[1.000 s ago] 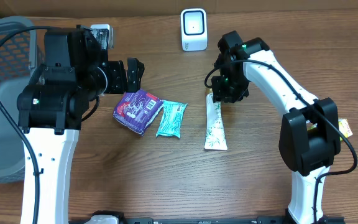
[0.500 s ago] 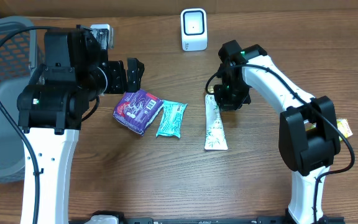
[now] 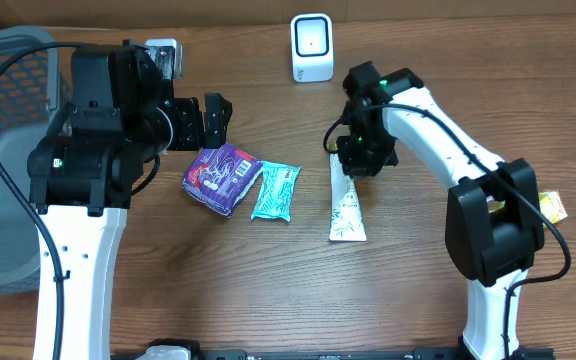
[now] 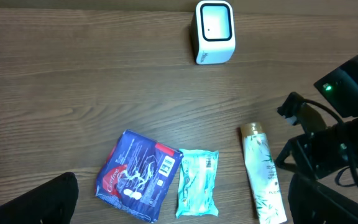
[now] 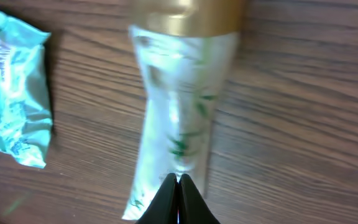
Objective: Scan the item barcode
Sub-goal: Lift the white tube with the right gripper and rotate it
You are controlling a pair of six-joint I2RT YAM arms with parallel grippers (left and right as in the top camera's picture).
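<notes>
Since a second ago the right arm has shifted a touch nearer, just past the cap end of the tube (image 3: 346, 205), and the right gripper (image 5: 178, 186) has gone from part open to pinched. Nothing else has moved.

Right gripper now: the tips are pressed together with no gap, right down on the tube's clear printed body, with the gold cap on the far side of them. I can't tell whether any of the tube is actually nipped between the tips or whether they have just closed on top of it. The tube lies flat on the table (image 3: 418, 290), right of centre, with its cap pointing far and its crimped end near. It is just right of the teal pouch (image 3: 274, 190), and the purple packet (image 3: 221, 176) is further left.

Left gripper (image 3: 215, 118): jaws wide apart, holding nothing, hanging above the table far-left of the packet.

Step in hand, as I judge it: grasping the tube, the first item to be scanned. No scan done yet. The white scanner (image 3: 311, 47) stands at the far edge, well apart from the tube.

Next move calls for: a check that the grip holds. If the tube does not come up with the fingers, the gripper needs to reopen and straddle the body properly. Then lift, carry it far-left towards the scanner and turn the tube so its barcode faces the scanner window. The barcode is not visible from here.
</notes>
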